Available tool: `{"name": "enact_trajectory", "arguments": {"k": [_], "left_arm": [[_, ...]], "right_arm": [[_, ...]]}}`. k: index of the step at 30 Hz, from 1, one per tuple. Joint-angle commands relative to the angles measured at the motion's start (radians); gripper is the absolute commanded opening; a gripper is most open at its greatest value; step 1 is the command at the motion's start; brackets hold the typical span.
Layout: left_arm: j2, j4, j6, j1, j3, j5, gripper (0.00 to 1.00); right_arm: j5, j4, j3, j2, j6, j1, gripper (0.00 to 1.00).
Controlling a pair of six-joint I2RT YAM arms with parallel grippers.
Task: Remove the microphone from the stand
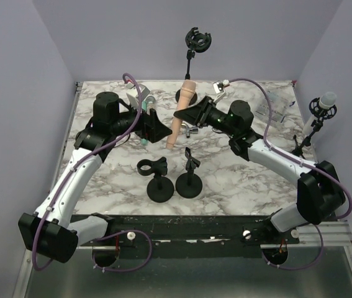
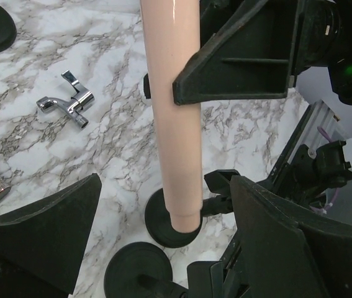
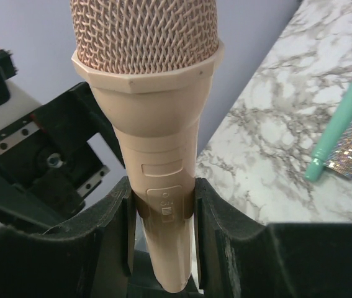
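Note:
The peach microphone (image 1: 187,92) hangs tilted in the air over the middle of the table, clear of every stand. My right gripper (image 1: 188,113) is shut on its body just below the mesh head, the fingers (image 3: 117,230) pressing both sides at the switch (image 3: 162,217). My left gripper (image 2: 163,242) is open, its jaws standing wide just short of the microphone's (image 2: 172,93) lower handle. Below it stand two small black stands, one with an empty clip (image 1: 151,166) and one beside it (image 1: 189,183).
A tall stand with an empty shock mount (image 1: 197,41) rises at the back. At the right edge a stand holds a white microphone (image 1: 324,105). A chrome fitting (image 2: 67,102) and a teal glittery item (image 3: 343,118) lie on the marble table (image 1: 256,180).

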Motion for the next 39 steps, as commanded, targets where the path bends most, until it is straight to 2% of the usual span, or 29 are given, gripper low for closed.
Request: {"name": "enact_trajectory", "arguments": {"k": [1,5,8,17,22,24,26,28,30,32,33,39], "left_arm": [[0.025,-0.033,0.030,-0.025,0.034,-0.022,0.86],[0.036,-0.046,0.036,-0.041,0.040,-0.039,0.84],[0.039,-0.059,0.047,-0.051,0.043,-0.065,0.78],[0.040,-0.088,0.061,-0.057,0.051,-0.135,0.50],[0.049,-0.088,0.065,-0.059,0.053,-0.123,0.31],[0.050,-0.090,0.066,-0.059,0.054,-0.134,0.18],[0.047,-0.085,0.064,-0.058,0.048,-0.154,0.02],[0.043,-0.083,0.061,-0.060,0.043,-0.183,0.00],[0.040,-0.081,0.063,-0.059,0.040,-0.209,0.00],[0.034,-0.077,0.063,-0.059,0.034,-0.235,0.00],[0.031,-0.074,0.063,-0.061,0.029,-0.247,0.00],[0.020,-0.051,0.062,-0.059,0.002,-0.347,0.00]], "right_arm": [[-0.053,0.121,-0.007,0.007,0.056,0.043,0.01],[-0.036,0.116,0.008,0.031,0.041,0.084,0.01],[-0.041,0.137,0.016,0.051,0.049,0.104,0.01],[-0.026,0.118,0.022,0.048,0.028,0.115,0.00],[-0.032,0.124,0.025,0.046,0.026,0.115,0.01],[-0.031,0.130,0.020,0.042,0.019,0.115,0.03],[-0.020,0.121,0.018,0.035,0.004,0.114,0.13],[-0.011,0.103,0.017,0.029,-0.017,0.115,0.29],[-0.001,0.085,0.016,0.020,-0.033,0.115,0.49],[0.037,0.048,0.010,0.005,-0.055,0.115,0.75],[0.057,0.032,0.008,-0.004,-0.068,0.114,0.99],[0.141,-0.074,-0.001,-0.059,-0.158,0.113,1.00]]}}
